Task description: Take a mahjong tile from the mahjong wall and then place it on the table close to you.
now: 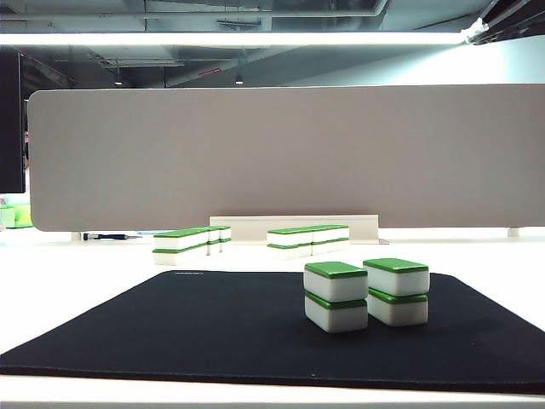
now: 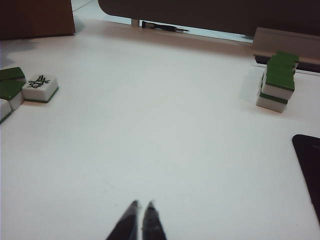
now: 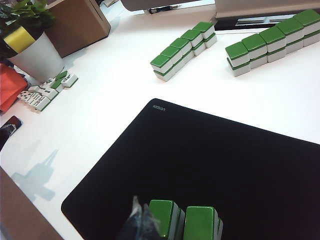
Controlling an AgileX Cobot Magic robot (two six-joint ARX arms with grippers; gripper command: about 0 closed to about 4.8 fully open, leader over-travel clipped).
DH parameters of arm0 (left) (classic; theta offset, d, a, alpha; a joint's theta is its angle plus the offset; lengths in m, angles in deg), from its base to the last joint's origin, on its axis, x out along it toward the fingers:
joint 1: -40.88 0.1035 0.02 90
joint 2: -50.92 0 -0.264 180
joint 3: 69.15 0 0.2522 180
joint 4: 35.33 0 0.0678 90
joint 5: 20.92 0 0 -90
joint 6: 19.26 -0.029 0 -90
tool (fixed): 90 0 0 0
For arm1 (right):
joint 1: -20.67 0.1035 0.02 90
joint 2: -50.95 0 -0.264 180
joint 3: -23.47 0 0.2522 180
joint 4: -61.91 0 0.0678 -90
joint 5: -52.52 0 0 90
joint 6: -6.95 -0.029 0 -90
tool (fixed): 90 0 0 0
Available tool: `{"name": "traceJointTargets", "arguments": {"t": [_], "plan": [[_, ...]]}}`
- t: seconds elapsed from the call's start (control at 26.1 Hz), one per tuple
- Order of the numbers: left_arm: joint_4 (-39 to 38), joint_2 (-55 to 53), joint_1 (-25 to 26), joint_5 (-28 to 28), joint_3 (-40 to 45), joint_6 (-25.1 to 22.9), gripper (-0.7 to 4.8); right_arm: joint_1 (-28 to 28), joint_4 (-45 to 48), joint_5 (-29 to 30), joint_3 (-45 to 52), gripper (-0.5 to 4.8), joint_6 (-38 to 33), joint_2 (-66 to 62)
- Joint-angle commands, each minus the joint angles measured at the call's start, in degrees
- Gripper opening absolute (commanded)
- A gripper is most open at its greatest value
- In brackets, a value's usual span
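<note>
Nearest the exterior camera, the black mat (image 1: 213,328) is lying on the white table (image 1: 77,273), with two two-high tile stacks (image 1: 366,292) sitting side by side on its right part, green backs up. Right gripper (image 3: 141,220) is hanging clear of those stacks, over the mat; its fingertips are showing pressed together with nothing between them, and it is not touching the stacks. Left gripper (image 2: 140,216) is hovering over bare table, tips pressed together, pinching nothing, well apart from any tile. Neither gripper is showing in the exterior view. Beyond the mat, the mahjong wall is sitting in two separate runs: the left run (image 1: 192,243) angling away, the right run (image 1: 308,239) just in front of a low white tray (image 1: 294,223); both are two high with green backs up. Right wrist view is showing the same two runs (image 3: 235,42) past the mat's far edge, with a gap between them. Off to the side, loose tiles (image 3: 47,90) are lying near a white plant pot (image 3: 37,60) and a brown box (image 3: 80,20); several loose tiles are lying face up. Farthest back, a grey partition (image 1: 281,158) is standing across the table, with a dark pen (image 2: 162,26) lying at its foot.
</note>
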State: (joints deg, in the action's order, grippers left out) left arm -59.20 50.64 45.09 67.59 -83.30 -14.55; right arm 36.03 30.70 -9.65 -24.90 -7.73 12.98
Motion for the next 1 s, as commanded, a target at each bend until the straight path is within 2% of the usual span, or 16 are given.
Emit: {"name": "traceJointTargets", "arguments": {"t": [0.04,0.57,0.65,0.69,0.84,1.0], "plan": [[-0.6,0.0,0.1,0.4,0.0,-0.2,0.18,0.1,0.6,-0.1,-0.2,-0.01,0.1,0.1],[-0.6,0.0,0.1,0.4,0.0,-0.2,0.18,0.1,0.6,-0.1,-0.2,-0.01,0.1,0.1],[-0.6,0.0,0.1,0.4,0.0,-0.2,0.18,0.1,0.5,-2.4,0.0,-0.01,3.1,0.0],[-0.6,0.0,0.1,0.4,0.0,-0.2,0.18,0.1,0.7,-6.3,0.3,-0.01,3.7,0.5],[-0.6,0.0,0.1,0.4,0.0,-0.2,0.18,-0.5,1.7,-15.7,2.5,-0.01,4.7,4.2],[-0.6,0.0,0.1,0.4,0.0,-0.2,0.18,-3.0,5.1,-18.7,6.6,-0.01,4.7,8.3]]}}
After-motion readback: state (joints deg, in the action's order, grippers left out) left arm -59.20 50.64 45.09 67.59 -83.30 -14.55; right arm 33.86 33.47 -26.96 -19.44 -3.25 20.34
